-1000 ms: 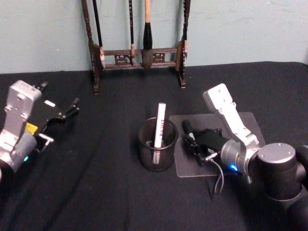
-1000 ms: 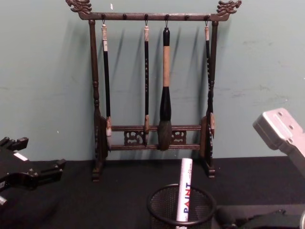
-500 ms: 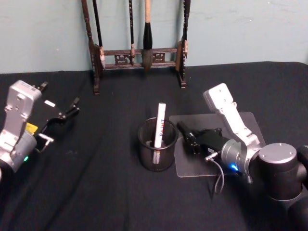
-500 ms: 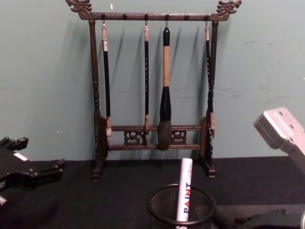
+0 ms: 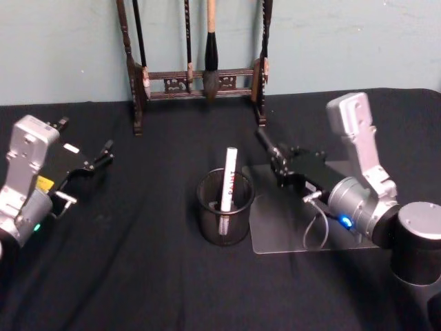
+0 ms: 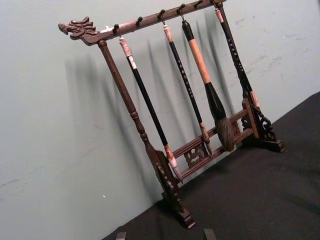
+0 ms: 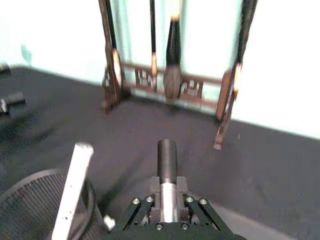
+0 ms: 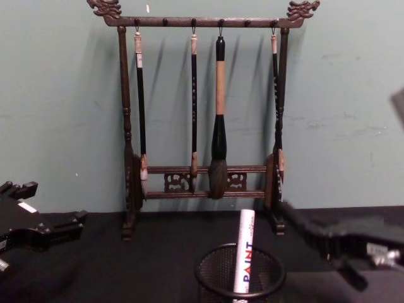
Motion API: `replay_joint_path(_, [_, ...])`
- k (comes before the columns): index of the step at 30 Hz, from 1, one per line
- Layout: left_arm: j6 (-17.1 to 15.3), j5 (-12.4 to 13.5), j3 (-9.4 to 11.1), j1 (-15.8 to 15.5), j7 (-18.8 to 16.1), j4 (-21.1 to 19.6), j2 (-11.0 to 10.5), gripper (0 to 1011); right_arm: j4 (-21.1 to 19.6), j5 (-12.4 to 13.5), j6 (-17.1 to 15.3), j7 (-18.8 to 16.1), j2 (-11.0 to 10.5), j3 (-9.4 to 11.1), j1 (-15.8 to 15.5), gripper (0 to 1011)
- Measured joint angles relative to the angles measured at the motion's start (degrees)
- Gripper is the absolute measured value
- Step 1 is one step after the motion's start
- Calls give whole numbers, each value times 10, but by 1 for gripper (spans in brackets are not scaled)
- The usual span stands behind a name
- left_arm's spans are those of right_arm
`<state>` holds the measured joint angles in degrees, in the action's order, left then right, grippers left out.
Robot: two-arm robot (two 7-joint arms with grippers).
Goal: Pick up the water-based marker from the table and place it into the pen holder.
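My right gripper (image 5: 288, 169) hovers above the table just right of the pen holder (image 5: 207, 189), shut on a dark marker (image 5: 267, 143) whose free end points toward the back wall. From the right wrist, that marker (image 7: 167, 156) sticks out past the gripper (image 7: 169, 201), and the mesh pen holder (image 7: 30, 210) lies below to one side. A white marker lettered PAINT (image 5: 229, 181) stands tilted inside the pen holder (image 8: 211, 259). The chest view has the held marker (image 8: 300, 222) right of the white marker (image 8: 244, 249). My left gripper (image 5: 93, 162) rests open at the far left.
A tall dark wooden brush rack (image 5: 200, 77) with hanging brushes stands at the back against the wall. A clear flat mat (image 5: 275, 231) lies on the black cloth under my right arm. Bare cloth stretches between the left gripper and the pen holder.
My right gripper has lifted off the clear mat with the dark marker and swung up and back. The left arm and the white marker have not moved.
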<state>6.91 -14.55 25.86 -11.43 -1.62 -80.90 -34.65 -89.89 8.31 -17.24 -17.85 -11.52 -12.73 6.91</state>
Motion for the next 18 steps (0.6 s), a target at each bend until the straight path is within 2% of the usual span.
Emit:
replay_joint_path(10, [0,0,0,0,0,0,0,1001,-28,47,106,-9,0,23,-24,197])
replay_joint_path(15, [0,0,0,0,0,0,0,1001,-30,67,162,-21,1,23,-33,197])
replay_joint_path(18, [0,0,0,0,0,0,0,1001,-30,76,194,-35,1,15,-37,197])
